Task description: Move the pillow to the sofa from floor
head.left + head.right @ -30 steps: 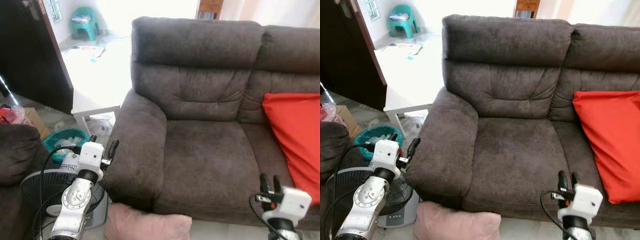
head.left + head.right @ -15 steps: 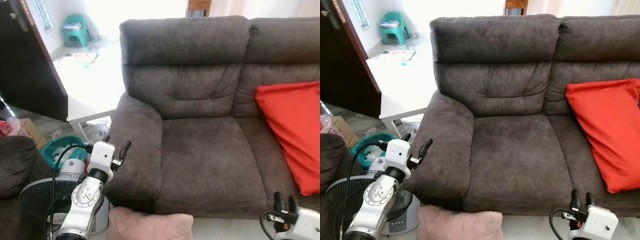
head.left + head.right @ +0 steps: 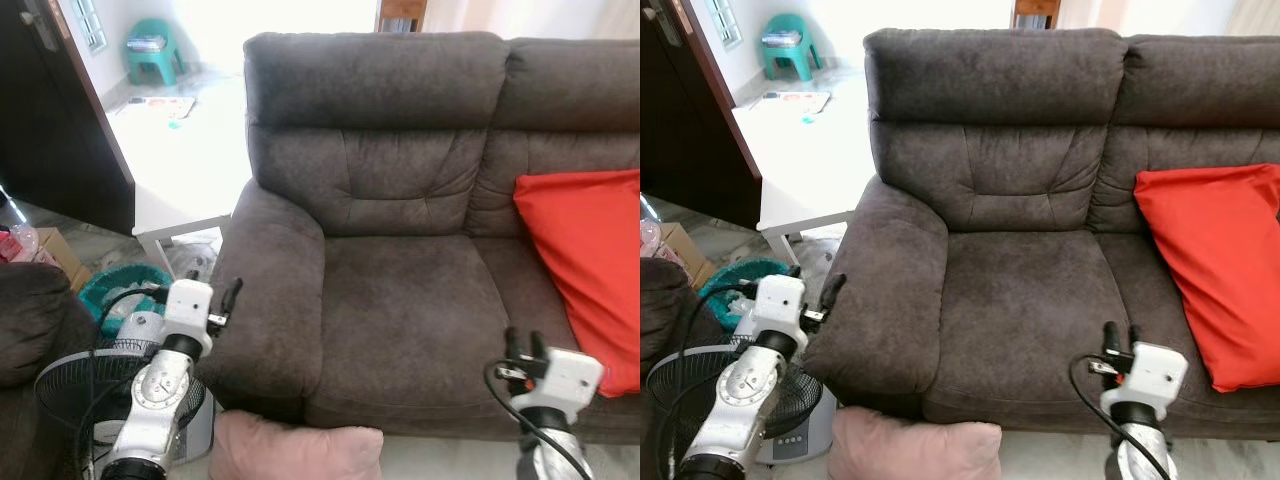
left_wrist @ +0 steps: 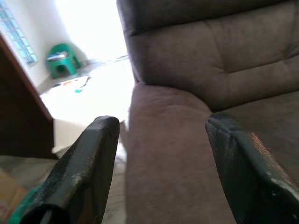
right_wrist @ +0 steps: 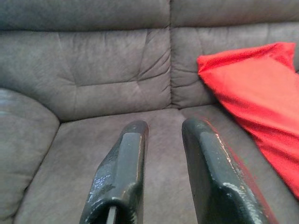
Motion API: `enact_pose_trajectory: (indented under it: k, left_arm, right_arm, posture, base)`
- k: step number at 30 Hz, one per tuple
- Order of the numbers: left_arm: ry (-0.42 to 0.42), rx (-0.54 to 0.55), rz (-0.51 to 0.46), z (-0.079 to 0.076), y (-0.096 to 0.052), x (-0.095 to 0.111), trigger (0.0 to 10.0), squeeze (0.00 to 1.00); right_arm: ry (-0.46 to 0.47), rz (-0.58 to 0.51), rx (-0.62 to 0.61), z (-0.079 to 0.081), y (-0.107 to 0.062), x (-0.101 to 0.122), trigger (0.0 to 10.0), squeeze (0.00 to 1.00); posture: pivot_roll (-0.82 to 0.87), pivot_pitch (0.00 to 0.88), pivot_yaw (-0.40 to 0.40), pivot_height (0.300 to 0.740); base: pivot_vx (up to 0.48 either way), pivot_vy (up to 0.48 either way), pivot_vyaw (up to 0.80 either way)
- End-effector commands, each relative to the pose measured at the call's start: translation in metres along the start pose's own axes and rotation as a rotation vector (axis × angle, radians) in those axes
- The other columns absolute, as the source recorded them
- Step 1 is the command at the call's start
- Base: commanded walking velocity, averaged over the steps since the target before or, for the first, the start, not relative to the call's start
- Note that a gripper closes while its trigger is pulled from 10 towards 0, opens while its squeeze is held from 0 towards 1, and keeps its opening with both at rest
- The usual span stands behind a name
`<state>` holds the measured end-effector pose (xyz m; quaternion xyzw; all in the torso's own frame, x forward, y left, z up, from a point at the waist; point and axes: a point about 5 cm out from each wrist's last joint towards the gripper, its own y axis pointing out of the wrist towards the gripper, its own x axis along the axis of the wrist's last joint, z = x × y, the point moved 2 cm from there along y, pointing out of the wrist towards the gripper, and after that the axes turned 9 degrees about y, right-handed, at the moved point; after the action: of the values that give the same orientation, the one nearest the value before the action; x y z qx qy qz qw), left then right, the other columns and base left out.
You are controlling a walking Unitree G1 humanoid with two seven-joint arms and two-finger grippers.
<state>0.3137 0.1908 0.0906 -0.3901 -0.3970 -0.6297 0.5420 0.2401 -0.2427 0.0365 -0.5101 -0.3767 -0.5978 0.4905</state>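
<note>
While the pink pillow (image 3: 295, 452) lies on the floor (image 3: 1060, 456) against the sofa (image 3: 420, 300) base, below the front of the left armrest (image 3: 270, 290), nothing is grasped yet, so my read is we're in the approach step, pick not started. Left pincer (image 3: 205, 295) is raised beside the outer face of that armrest, above the pillow, fingers spread wide and empty; the left wrist view looks along them at the armrest top and backrest, not at the pillow. Right pincer (image 3: 523, 343) hovers over the front edge of the seat cushion (image 3: 1025, 310), fingers (image 5: 122, 172) released with a narrow gap, holding nothing, aimed at the seat and the red cushion (image 3: 585, 265) propped at the right end of the sofa. The seat between the left armrest and the red cushion is bare, a good drop zone. Pedestal fan (image 3: 85, 395) and a teal basket (image 3: 120, 285) sit on the floor left of the armrest, close to the left arm. Next move likely needs the torso bent and both pincers dropped to floor level, one at each end of the pillow. It's soft, so expect sag: grab deep or pinch a corner, then lift clear of the seat front before setting down. Watch left elbow clearance to the fan.
</note>
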Motion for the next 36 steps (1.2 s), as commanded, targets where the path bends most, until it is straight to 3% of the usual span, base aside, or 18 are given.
enact_pose_trajectory:
  k: [1, 8, 13, 21, 30, 36]
  left_arm:
    - [0.004, 0.008, 0.002, 0.006, 0.0, -0.002, 10.0, 0.0]
    - [0.022, 0.034, 0.004, 0.017, -0.006, -0.004, 10.0, 0.0]
    - [0.017, 0.046, 0.005, 0.019, -0.007, -0.004, 10.0, 0.0]
    - [0.002, -0.009, 0.018, 0.007, -0.005, -0.009, 10.0, 0.0]
    - [-0.025, -0.014, 0.032, -0.003, -0.016, -0.015, 10.0, 0.0]
    - [-0.034, -0.028, 0.011, -0.009, -0.015, -0.01, 10.0, 0.0]
  right_arm:
    - [0.01, 0.0, -0.001, 0.002, 0.0, -0.002, 10.0, 0.0]
    - [0.01, 0.034, 0.043, 0.011, -0.006, -0.013, 10.0, 0.0]
    - [0.007, 0.025, 0.04, 0.007, -0.002, -0.009, 10.0, 0.0]
    - [0.008, -0.005, 0.014, 0.004, -0.002, -0.006, 10.0, 0.0]
    - [-0.012, -0.007, -0.003, -0.006, -0.009, -0.006, 10.0, 0.0]
    - [-0.019, -0.012, -0.004, -0.009, -0.009, -0.003, 10.0, 0.0]
  posture:
    - [0.08, 0.0, -0.023, 0.74]
    - [0.11, 0.0, -0.046, 0.74]
    - [0.1, 0.0, -0.049, 0.74]
    - [0.05, 0.0, -0.013, 0.74]
    - [0.05, 0.0, -0.025, 0.74]
    - [0.05, 0.0, -0.032, 0.74]
  base:
    - [0.0, 0.0, 0.0]
    - [0.0, 0.0, 0.0]
    - [0.0, 0.0, 0.0]
    - [0.0, 0.0, 0.0]
    - [0.0, 0.0, 0.0]
    - [0.0, 0.0, 0.0]
